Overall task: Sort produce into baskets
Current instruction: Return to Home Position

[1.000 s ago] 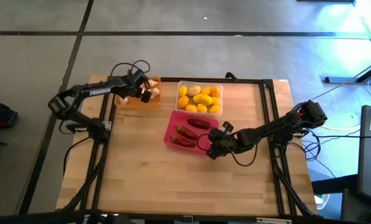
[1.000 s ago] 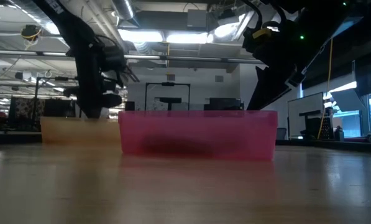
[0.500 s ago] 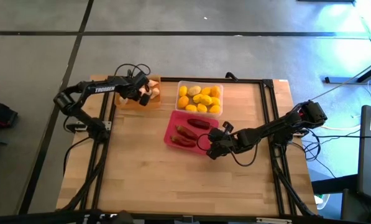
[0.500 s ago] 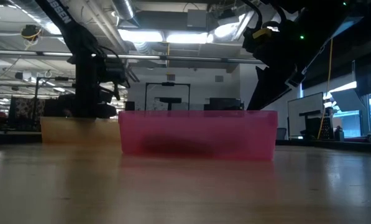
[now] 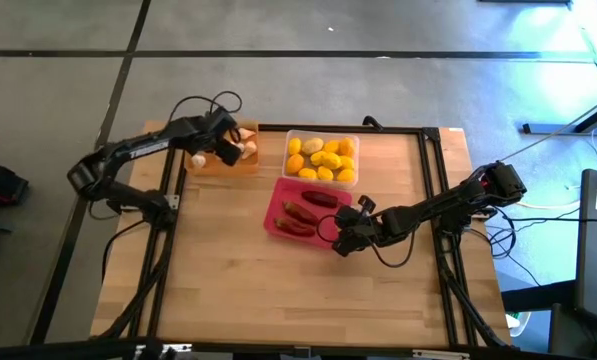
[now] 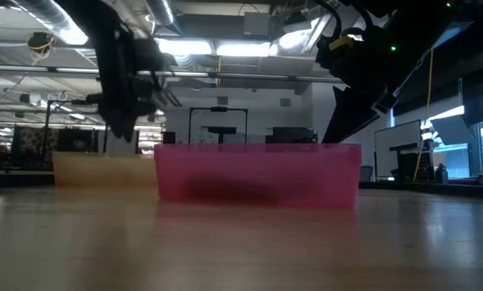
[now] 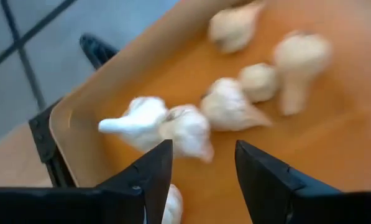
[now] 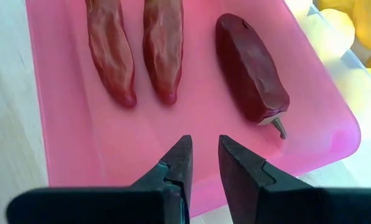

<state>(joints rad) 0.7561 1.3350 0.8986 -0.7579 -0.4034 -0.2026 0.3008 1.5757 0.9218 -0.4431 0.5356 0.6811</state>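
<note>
The fingers of the left gripper [image 7: 202, 148] are partly open and hold nothing; just past their tips lie white garlic bulbs [image 7: 227, 107] in the orange tray [image 7: 334, 149]; the fingers of the right gripper [image 8: 204, 146] stand a narrow gap apart, empty, tips over the pink tray [image 8: 197, 99], with three chili peppers [image 8: 250, 68] ahead of them; farther off, lemons [image 5: 321, 158] fill the clear tray [image 5: 322, 132]; all three trays sit on the wooden table [image 5: 278, 290]; ceiling lights [image 6: 217, 48] glow in the room behind.
</note>
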